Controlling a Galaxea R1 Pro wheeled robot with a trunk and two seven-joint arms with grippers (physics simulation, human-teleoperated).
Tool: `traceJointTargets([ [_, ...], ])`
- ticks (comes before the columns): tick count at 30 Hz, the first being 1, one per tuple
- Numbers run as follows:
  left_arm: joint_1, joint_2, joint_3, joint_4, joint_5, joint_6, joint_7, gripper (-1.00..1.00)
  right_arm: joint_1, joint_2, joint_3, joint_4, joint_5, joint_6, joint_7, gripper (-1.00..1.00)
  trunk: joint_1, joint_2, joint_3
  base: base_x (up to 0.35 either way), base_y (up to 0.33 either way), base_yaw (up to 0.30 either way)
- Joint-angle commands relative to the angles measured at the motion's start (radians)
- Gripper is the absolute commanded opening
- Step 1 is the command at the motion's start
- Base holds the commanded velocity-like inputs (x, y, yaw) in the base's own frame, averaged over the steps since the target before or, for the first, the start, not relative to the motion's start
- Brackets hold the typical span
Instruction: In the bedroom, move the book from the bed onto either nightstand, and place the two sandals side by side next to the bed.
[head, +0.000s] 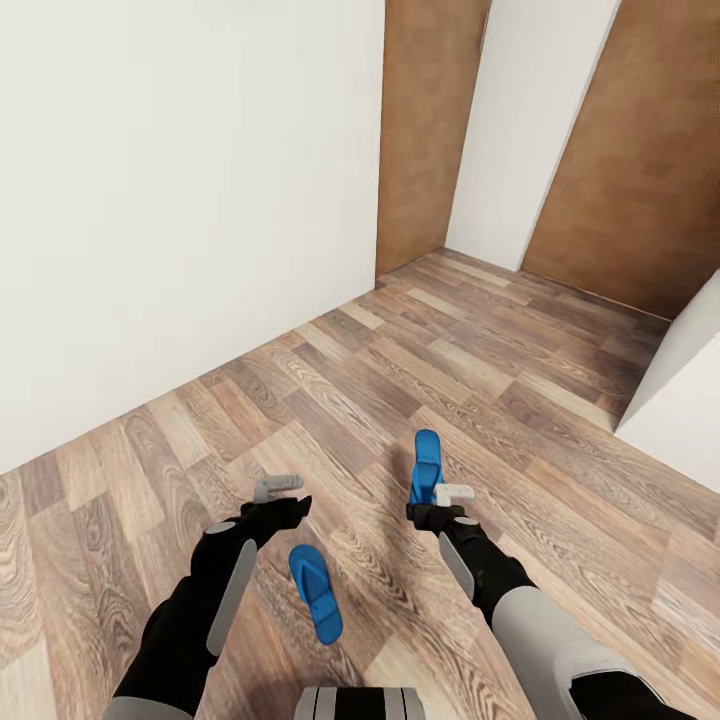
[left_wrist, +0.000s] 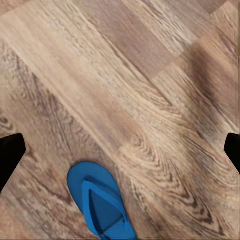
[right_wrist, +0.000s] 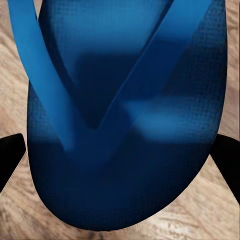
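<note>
Two bright blue sandals are in view, one on the wood-plank floor. One sandal (head: 315, 592) rests between my arms, and its toe end (left_wrist: 102, 202) appears in the left wrist view. My left gripper (head: 278, 488) (left_wrist: 120, 152) hovers open above the bare floor beside it. The other sandal (head: 427, 462) (right_wrist: 125, 125) is held in my right gripper (head: 452, 493) (right_wrist: 120, 160). That gripper is closed on it, with its dark fingertips (right_wrist: 11, 159) on either side of the sandal's rounded end. The book, bed and nightstand are out of view.
A white wall (head: 180, 200) runs along the left. Brown wooden panels (head: 425, 130) (head: 640, 160) stand at the back with a white strip between them. A white wall corner (head: 680, 390) juts in at the right. Plank floor (head: 450, 340) stretches ahead.
</note>
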Motion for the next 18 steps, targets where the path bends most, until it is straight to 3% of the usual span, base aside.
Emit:
traceJointTargets([
  [1,0.000,0.000,-0.001,-0.002,0.010,0.004,0.008,1.00,0.000,-0.001,0.008,-0.002,-0.011,0.005,-0.008,-1.00,-0.001,0.000,0.003,0.000,0.000,0.000],
  [8,0.000,0.000,0.000,-0.006,0.012,0.004,0.007,1.00,0.000,-0.002,0.008,-0.002,-0.011,0.004,-0.007,-1.00,-0.002,0.001,0.015,0.000,0.000,-0.017],
  [14,0.000,0.002,-0.010,-0.005,0.010,0.003,0.004,1.00,0.000,-0.002,0.008,-0.002,-0.011,0.004,-0.007,-1.00,-0.002,0.001,0.015,-0.012,-0.017,-0.229],
  [18,0.000,0.002,-0.011,-0.004,0.009,0.003,0.006,1.00,0.000,-0.002,0.008,-0.002,-0.011,0.004,-0.006,-1.00,-0.002,0.001,0.015,-0.116,-0.201,-0.277],
])
